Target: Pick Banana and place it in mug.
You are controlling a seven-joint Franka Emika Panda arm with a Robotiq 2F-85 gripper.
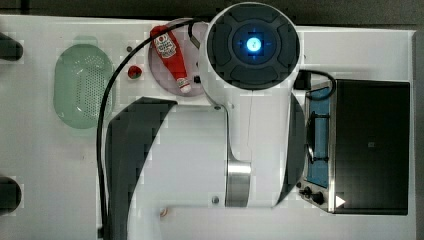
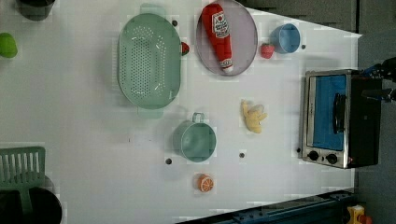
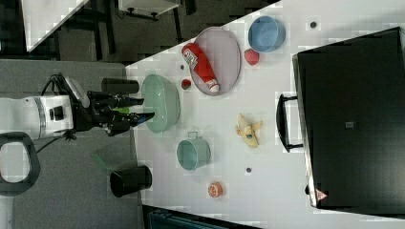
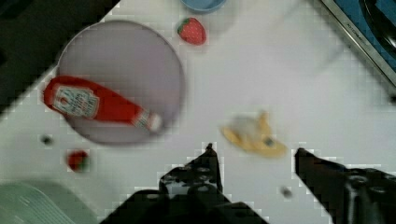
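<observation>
Approach is the step in hand: the black gripper [image 4: 254, 154], fingers spread and empty, hangs above the soft yellow peeled banana [image 2: 253, 116], which lies on the white table [image 2: 84, 116] at three o'clock from the teal-green round mug [image 2: 195, 140] in the left view, apart from it. I would descend with one finger on each side of its body.

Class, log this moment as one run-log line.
phase: approach | gripper: open, above table, empty | banana: on table, beside mug | mug: upright, empty

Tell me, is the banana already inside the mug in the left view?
No, the banana lies on the table, apart from the empty mug.
</observation>
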